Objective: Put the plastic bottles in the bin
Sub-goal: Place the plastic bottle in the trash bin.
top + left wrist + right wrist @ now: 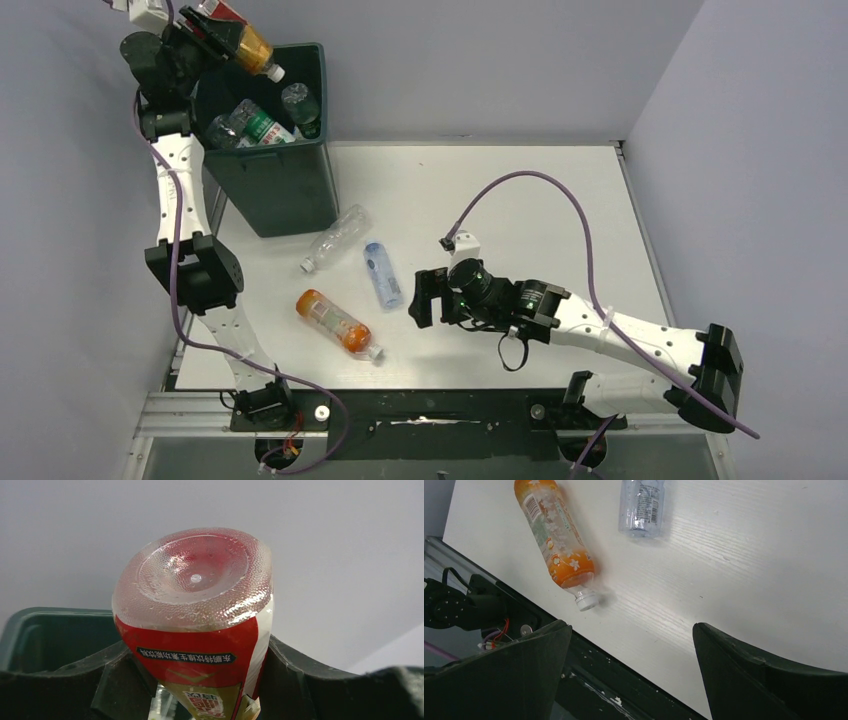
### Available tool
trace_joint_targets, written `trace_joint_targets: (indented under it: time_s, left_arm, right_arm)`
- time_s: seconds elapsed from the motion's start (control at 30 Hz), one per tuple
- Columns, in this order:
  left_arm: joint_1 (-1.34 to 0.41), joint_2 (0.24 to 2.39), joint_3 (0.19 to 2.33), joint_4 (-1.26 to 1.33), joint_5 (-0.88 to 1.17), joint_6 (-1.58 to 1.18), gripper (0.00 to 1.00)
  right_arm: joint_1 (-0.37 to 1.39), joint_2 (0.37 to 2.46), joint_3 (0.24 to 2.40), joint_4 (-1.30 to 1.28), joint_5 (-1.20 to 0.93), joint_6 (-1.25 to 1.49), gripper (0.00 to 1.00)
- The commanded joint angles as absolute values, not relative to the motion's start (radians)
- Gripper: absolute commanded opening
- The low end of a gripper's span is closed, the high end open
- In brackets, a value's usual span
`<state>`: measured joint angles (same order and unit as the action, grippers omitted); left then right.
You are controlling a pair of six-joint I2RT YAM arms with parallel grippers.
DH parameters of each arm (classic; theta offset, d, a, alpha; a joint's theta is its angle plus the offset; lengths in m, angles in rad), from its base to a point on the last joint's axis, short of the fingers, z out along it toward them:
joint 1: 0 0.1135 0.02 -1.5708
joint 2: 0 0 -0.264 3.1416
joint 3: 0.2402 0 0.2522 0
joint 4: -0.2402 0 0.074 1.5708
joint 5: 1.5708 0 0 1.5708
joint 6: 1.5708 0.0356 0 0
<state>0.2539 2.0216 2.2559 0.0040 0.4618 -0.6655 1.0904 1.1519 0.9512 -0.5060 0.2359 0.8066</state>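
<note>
My left gripper (220,33) is raised at the far left over the dark green bin (322,150) and is shut on an amber bottle (252,48) with a red label, its white cap tilted down toward the bin's mouth. In the left wrist view the bottle's clear base (195,577) faces the camera between both fingers (112,682), with the bin's rim (47,614) behind. Bottles (258,125) lie inside the bin. On the table lie a clear bottle (335,238), a blue-labelled bottle (383,275) and an orange bottle (335,320). My right gripper (420,298) stands open just right of them, holding nothing.
The right wrist view shows the orange bottle (556,535) and the blue-labelled bottle (641,505) ahead of the open right gripper (631,670), with the table's near edge and black rail (599,680) below. Grey walls close in the table on the left, back and right.
</note>
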Motion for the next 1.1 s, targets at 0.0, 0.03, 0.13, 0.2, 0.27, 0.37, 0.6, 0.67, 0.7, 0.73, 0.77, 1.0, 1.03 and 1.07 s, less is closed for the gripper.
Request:
trace_joint_targets:
  time_s: [0.0, 0.03, 0.13, 0.2, 0.27, 0.37, 0.6, 0.67, 0.7, 0.73, 0.77, 1.0, 1.03, 1.07]
  left_arm:
    - [0.263, 2.047, 2.309, 0.035, 0.357, -0.54, 0.47]
    - [0.263, 2.054, 2.311, 0.034, 0.343, -0.524, 0.47]
    - [0.264, 2.084, 2.338, 0.013, 0.318, -0.491, 0.52]
    - [0.263, 2.104, 2.373, -0.018, 0.315, -0.479, 0.66]
    - [0.264, 2.107, 2.377, -0.059, 0.306, -0.47, 0.76]
    - [0.262, 2.062, 2.318, -0.06, 0.301, -0.456, 0.82]
    - [0.279, 2.013, 2.29, -0.136, 0.287, -0.45, 0.83]
    - [0.284, 1.994, 2.303, -0.19, 0.284, -0.451, 0.83]
    - [0.286, 1.98, 2.306, -0.218, 0.283, -0.453, 0.83]
    - [0.287, 1.966, 2.307, -0.247, 0.283, -0.455, 0.83]
    - [0.29, 1.947, 2.307, -0.275, 0.283, -0.457, 0.83]
    - [0.274, 1.645, 2.006, -0.367, 0.283, -0.558, 0.84]
    - [0.263, 1.581, 1.93, -0.361, 0.284, -0.573, 0.84]
    - [0.254, 1.5, 1.861, -0.352, 0.297, -0.581, 0.84]
  right_arm:
    - [1.105, 1.201, 0.968, -0.405, 0.209, 0.818, 0.98]
    - [1.106, 1.212, 0.973, -0.405, 0.207, 0.816, 0.98]
    - [1.107, 1.232, 0.982, -0.399, 0.203, 0.81, 0.98]
    - [1.108, 1.233, 0.982, -0.4, 0.202, 0.809, 0.98]
    - [1.106, 1.23, 0.98, -0.401, 0.205, 0.808, 0.98]
    - [1.105, 1.225, 0.976, -0.401, 0.207, 0.808, 0.98]
    - [1.106, 1.223, 0.973, -0.396, 0.212, 0.808, 0.98]
    - [1.106, 1.22, 0.975, -0.393, 0.216, 0.801, 0.98]
    - [1.104, 1.221, 0.979, -0.394, 0.222, 0.795, 0.98]
    - [1.099, 1.223, 0.985, -0.396, 0.227, 0.787, 0.98]
    - [1.091, 1.228, 0.992, -0.399, 0.228, 0.778, 0.98]
    - [0.993, 1.326, 1.028, -0.361, 0.153, 0.701, 0.98]
    - [0.982, 1.344, 1.03, -0.351, 0.141, 0.692, 0.98]
    - [0.973, 1.373, 1.036, -0.338, 0.129, 0.683, 0.98]
